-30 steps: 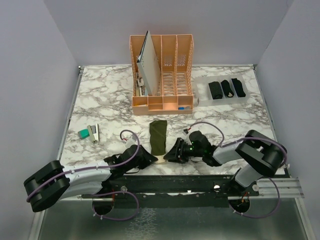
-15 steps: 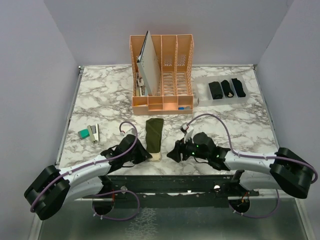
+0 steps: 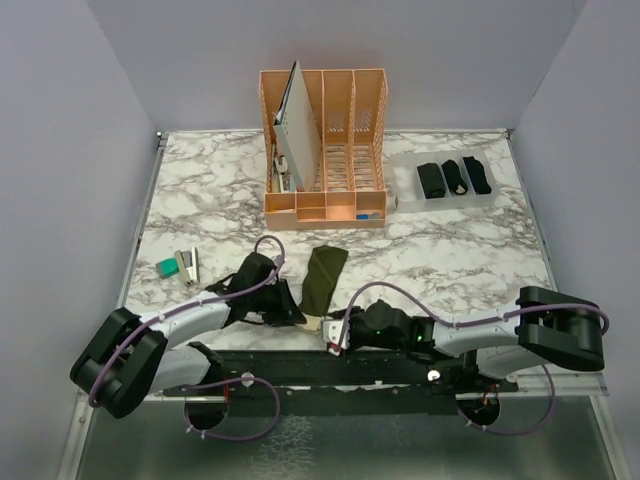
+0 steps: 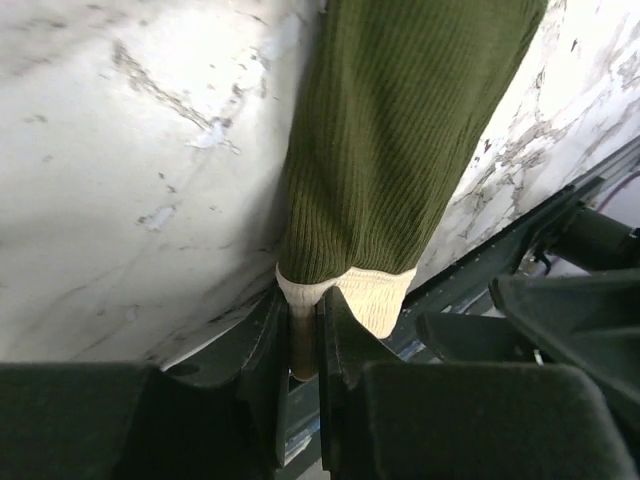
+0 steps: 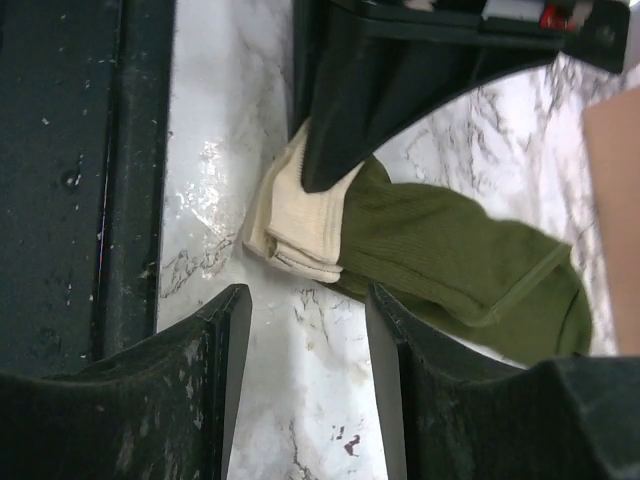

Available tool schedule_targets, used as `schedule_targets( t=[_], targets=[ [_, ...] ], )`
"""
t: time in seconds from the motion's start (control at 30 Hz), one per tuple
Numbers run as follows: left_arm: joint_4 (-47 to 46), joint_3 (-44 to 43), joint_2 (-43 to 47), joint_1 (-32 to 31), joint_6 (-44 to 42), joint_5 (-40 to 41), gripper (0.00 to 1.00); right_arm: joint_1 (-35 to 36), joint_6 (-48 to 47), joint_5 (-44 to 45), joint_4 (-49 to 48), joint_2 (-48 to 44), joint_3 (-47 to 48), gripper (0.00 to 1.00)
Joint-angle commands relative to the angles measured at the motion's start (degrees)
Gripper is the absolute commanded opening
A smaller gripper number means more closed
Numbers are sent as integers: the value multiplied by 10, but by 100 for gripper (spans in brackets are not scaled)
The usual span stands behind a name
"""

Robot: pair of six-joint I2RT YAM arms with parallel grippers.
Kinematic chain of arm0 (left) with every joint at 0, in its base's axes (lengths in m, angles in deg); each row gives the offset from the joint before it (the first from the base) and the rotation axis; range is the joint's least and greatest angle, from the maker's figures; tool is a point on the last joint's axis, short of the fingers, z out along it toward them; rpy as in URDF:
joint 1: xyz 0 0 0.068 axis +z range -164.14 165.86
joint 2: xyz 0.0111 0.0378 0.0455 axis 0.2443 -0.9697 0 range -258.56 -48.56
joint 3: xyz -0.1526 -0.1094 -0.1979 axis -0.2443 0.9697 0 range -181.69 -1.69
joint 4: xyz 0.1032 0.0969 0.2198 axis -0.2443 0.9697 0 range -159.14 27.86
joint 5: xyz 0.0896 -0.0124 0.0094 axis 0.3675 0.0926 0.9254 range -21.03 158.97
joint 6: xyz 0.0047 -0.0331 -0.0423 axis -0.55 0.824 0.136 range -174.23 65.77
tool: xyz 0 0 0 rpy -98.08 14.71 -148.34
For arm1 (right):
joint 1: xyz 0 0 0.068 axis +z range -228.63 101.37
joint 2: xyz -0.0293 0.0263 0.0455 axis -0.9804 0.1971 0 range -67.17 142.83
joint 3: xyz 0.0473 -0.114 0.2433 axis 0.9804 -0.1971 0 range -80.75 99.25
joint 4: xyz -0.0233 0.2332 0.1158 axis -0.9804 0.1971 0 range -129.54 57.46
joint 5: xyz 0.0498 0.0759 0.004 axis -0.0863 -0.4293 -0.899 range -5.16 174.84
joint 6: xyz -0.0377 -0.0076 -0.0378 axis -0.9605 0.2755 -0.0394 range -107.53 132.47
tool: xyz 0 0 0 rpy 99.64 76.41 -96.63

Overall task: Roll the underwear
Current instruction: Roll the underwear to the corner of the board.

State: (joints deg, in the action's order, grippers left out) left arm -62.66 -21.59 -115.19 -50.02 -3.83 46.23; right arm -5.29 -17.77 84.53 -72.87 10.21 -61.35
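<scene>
We see the olive-green ribbed cloth underwear point(image 3: 324, 275) lying folded into one long narrow strip on the marble-patterned tabletop point(image 3: 220, 190), near the front edge and roughly midway between the two arms, with its far end tilted a little to the right. Its cream waistband point(image 5: 300, 225) forms the near end of the strip, close to the tabletop's near edge. The left pincer point(image 4: 302, 345) is clenched on the left corner of that waistband, and a thin fold of cream cloth is pressed between its two dark fingers. The right pincer point(image 5: 305, 320) lies low over the tabletop on the near right side of the waistband. It is released, its fingers point(image 5: 225, 350) are spread with bare marble between them, and the cloth sits just beyond the fingertips without touching them. At the far right, three black rolled cloth bundles point(image 3: 455, 177) lie side by side in a clear shallow plastic tray point(image 3: 404, 166). A peach slotted plastic organizer point(image 3: 325, 150) stands at the far middle, and a small teal block point(image 3: 167, 267) rests on the left of the tabletop, well apart from the green strip.
</scene>
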Motion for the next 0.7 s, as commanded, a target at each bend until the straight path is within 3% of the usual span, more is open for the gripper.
schedule_targets(
  t=[0.0, 0.23, 0.4, 0.67],
  targets=[
    [4, -1, -38, 59, -42, -89, 0, 37, -130, 53, -18, 1, -5, 52],
    [-62, 11, -73, 73, -2, -136, 0, 52, -221, 76, -27, 31, -3, 53],
    [-22, -10, -90, 86, -32, -142, 0, 53, -249, 69, -40, 71, 1, 53],
    [-51, 4, -105, 106, -21, -174, 0, 53, -270, 70, -82, 105, 5, 53]
  ],
)
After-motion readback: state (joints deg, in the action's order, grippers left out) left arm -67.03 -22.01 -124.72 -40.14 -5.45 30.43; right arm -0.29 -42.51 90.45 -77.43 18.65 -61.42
